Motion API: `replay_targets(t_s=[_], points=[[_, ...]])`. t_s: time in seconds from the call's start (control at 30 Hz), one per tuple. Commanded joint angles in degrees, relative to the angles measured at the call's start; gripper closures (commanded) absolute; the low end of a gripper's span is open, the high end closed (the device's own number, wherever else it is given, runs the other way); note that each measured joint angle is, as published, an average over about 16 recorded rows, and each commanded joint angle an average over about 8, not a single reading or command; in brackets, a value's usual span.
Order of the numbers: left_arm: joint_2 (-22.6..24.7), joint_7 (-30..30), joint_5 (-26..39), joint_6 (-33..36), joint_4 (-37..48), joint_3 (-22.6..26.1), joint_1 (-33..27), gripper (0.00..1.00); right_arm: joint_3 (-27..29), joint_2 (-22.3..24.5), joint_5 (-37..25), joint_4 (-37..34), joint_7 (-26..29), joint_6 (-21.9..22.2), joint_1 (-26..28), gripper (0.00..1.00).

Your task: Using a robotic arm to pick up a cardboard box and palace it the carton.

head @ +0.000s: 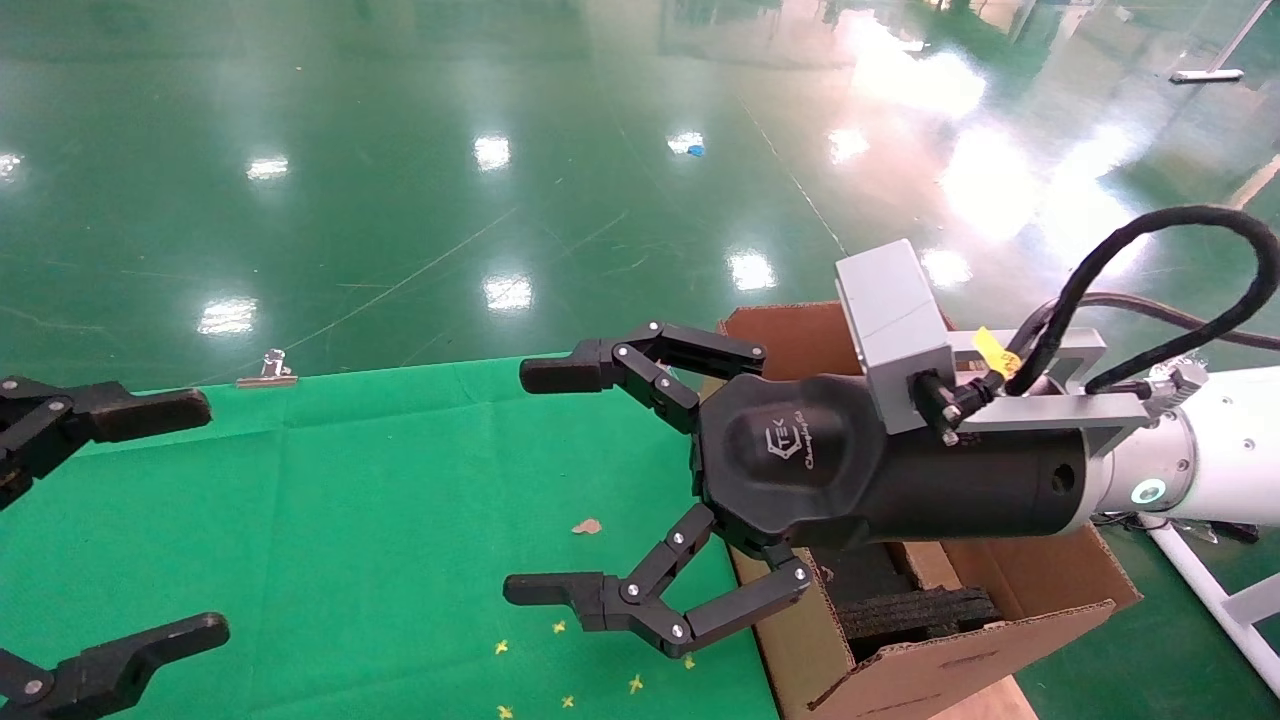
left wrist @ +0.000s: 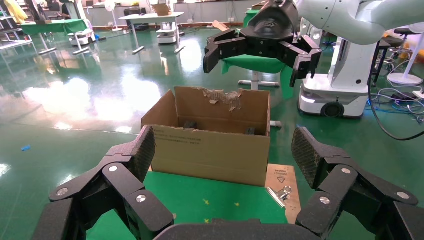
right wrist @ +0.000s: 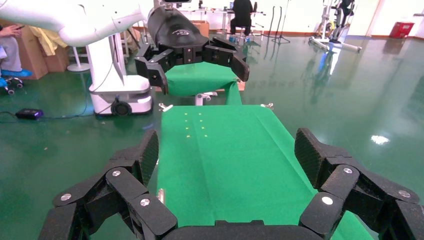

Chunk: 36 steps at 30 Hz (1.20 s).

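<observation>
Partly hidden: carton (head: 1010,590) behind right claw (head: 560,480) | both claws wide, empty

White robotic arm (head: 1215,470), black claw (head: 560,480), grey camera block (head: 895,325)

carton (head: 1000,590) right of table (head: 380,500), right pincer (head: 560,480) over table, left pincer (head: 150,520) opposite

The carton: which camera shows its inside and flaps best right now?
The left wrist view: the whole carton faces the camera, showing its torn rear flap and the dark foam blocks inside. In the head view the right end effector and arm cover most of it. The right wrist view misses it.
</observation>
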Motion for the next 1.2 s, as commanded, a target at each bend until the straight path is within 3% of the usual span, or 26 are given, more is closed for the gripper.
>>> replay_targets(t_s=[0.03, 1.2], points=[[0.0, 0.0, 0.0, 0.0, 0.0, 0.0, 0.0, 0.00, -0.2, 0.0, 0.0, -0.2, 0.0, 0.0, 0.2, 0.00], [0.0, 0.0, 0.0, 0.0, 0.0, 0.0, 0.0, 0.00, -1.0, -0.2, -0.3, -0.7, 0.3, 0.3, 0.8, 0.00]])
